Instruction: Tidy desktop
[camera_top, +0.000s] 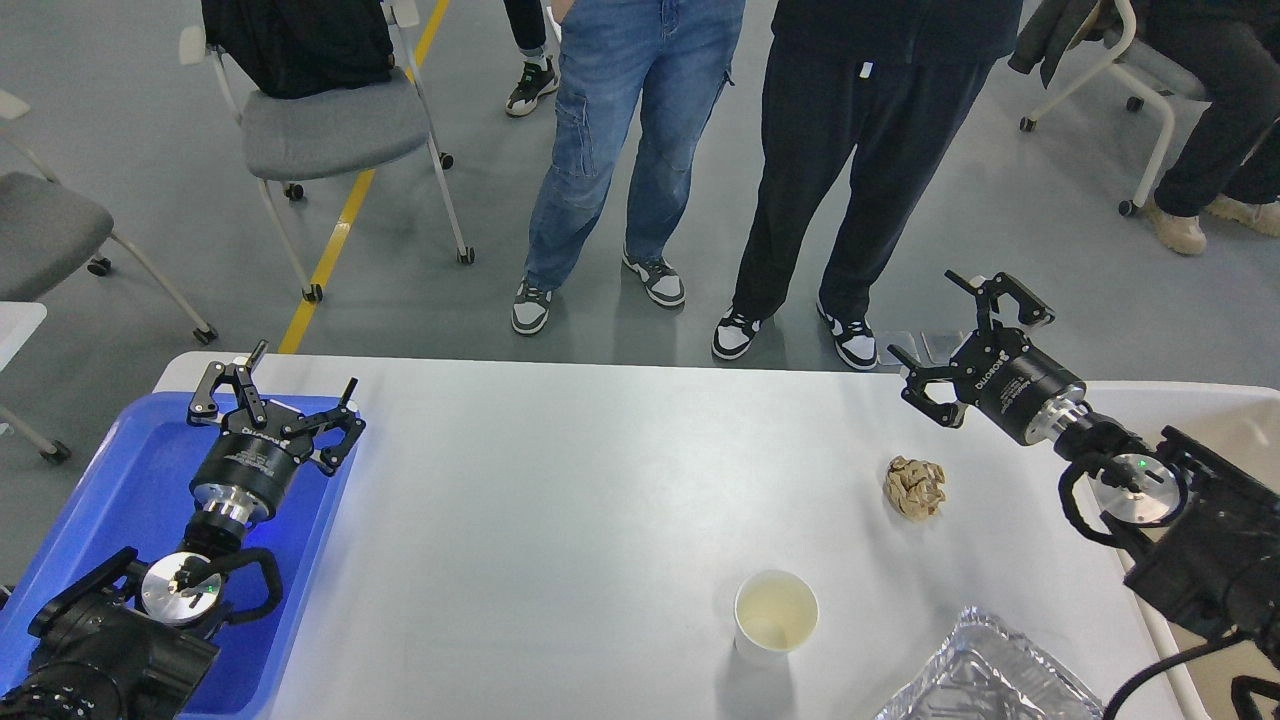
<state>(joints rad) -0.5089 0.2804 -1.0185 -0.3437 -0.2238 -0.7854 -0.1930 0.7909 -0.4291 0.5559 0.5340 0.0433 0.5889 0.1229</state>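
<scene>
The white-grey desktop (560, 500) fills the lower view. On it lie a crumpled brown paper ball (915, 487), a white paper cup (776, 615) standing upright with pale liquid in it, and a crinkled foil tray (985, 675) at the front right edge. My left gripper (270, 392) is open and empty above the far end of the blue tray (120, 500). My right gripper (955, 335) is open and empty, raised over the table's far right edge, beyond the paper ball.
A beige bin (1245, 420) stands at the right edge behind my right arm. Two people stand just past the table's far edge (700, 300). Wheeled chairs (330, 130) stand on the floor at the back left and right.
</scene>
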